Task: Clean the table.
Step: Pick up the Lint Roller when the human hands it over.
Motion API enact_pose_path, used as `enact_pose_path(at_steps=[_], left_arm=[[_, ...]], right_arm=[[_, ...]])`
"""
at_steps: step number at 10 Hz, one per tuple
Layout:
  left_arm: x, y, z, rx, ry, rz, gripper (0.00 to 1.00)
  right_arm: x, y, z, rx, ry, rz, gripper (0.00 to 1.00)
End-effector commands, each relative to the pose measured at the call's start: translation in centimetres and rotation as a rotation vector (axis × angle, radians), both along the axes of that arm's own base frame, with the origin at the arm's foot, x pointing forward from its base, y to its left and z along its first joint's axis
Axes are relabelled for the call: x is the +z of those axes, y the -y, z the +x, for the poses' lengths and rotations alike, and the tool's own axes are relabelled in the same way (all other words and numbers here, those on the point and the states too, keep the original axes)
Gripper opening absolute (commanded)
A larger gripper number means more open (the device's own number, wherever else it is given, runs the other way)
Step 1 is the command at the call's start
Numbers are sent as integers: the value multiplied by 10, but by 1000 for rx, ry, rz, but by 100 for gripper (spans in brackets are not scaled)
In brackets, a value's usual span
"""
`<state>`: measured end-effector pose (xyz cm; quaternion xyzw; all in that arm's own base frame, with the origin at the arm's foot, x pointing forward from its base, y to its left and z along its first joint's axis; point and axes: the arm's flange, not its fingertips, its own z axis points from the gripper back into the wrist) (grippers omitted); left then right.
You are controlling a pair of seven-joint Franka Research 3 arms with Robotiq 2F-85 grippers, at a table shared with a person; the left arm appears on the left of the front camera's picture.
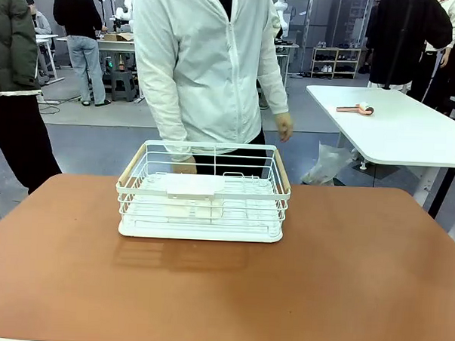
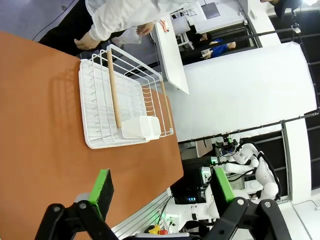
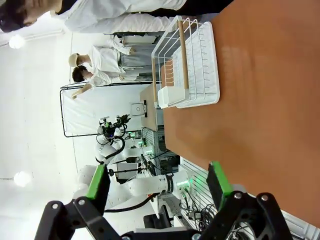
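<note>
Nearest the cameras, the left gripper [image 2: 162, 186] and the right gripper [image 3: 157, 181] each hang above the near edge of the table [image 1: 222, 291], jaws spread wide with nothing between the green pads. Ahead of both spreads the table top, smooth, matte and reddish-brown with rounded corners; no spill or crumb can be made out on the bare surface. The rack [image 1: 202, 233] stands past mid-table, toward the far edge, and this sets the coming move: it lies straight ahead of both grippers and well apart from them, its long axis running left to right, parallel to the near edge. In the front view it sits slightly left of centre, so the left arm is judged a little nearer, though either could reach it. The rack is white wire on a white tray, upright, with a pale wooden bar [image 1: 126, 174] along each short end and a small white holder [image 1: 190, 185] hung on its near long wall. A faint reflection of it shows on the table just in front. Beyond the rack a person in a white jacket stands at the far edge, one hand [image 1: 184, 166] low behind the far wall, contact uncertain, the other hand [image 1: 284, 126] hanging free. Farther off to the right stands a white table [image 1: 395, 136].
</note>
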<state>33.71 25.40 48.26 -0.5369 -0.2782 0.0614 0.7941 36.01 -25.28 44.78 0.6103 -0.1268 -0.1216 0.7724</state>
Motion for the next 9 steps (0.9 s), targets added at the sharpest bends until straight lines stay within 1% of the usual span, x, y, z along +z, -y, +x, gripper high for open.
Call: enact_pose_path(at_steps=[1, 9], left_arm=[[0, -2, -2, 3, 4, -7, 100], [0, -2, -2, 3, 4, -7, 100]], right_arm=[[2, 2, -1, 1, 2, -2, 100], [2, 2, -1, 1, 2, -2, 100]])
